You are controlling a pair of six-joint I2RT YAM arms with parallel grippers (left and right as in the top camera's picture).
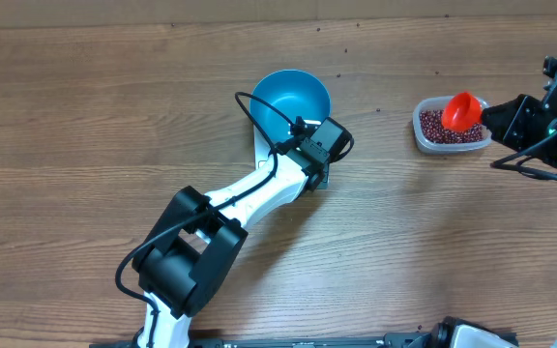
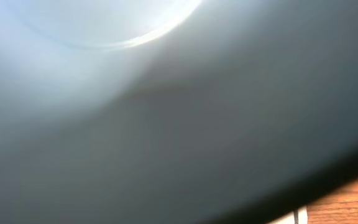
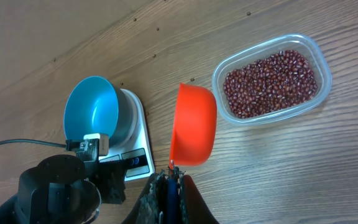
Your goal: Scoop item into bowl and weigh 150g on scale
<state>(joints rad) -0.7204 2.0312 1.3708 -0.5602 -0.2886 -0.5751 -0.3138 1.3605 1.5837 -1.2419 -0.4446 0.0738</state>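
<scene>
overhead / bowl: blue bowl (image 1: 293, 95) mid-bench (image 1: 85, 116), looks empty, no beans seen in it.
overhead / left: left gripper (image 1: 315, 143) is at the bowl's near rim. Fingers are hidden under the wrist but read as closed. Can't tell whether they pinch the rim.
overhead / right: right gripper (image 1: 494, 114) holds the red scoop (image 1: 463, 109) over the clear tub (image 1: 419, 121) of red-brown beans (image 1: 438, 126), well apart from the bowl.
left wrist / view: a blurred blue-grey wall fills the frame, probably the bowl. Sliver of bench bottom right, no fingers visible.
right wrist / fingers: narrow, clamped on the scoop handle.
right wrist / scoop: cup sits just beside the tub and shows no beans from this side.
right wrist / scale: white scale (image 3: 138, 134) is under the bowl, its display end partly behind the left gripper.
progress: my read is nothing transferred yet. All scooping and the weigh-up are left.
room: open bench between tub and bowl. The edges to clear are the tub rim and the bowl rim. The left wrist crowds the bowl's near side, so the far side looks freer.
</scene>
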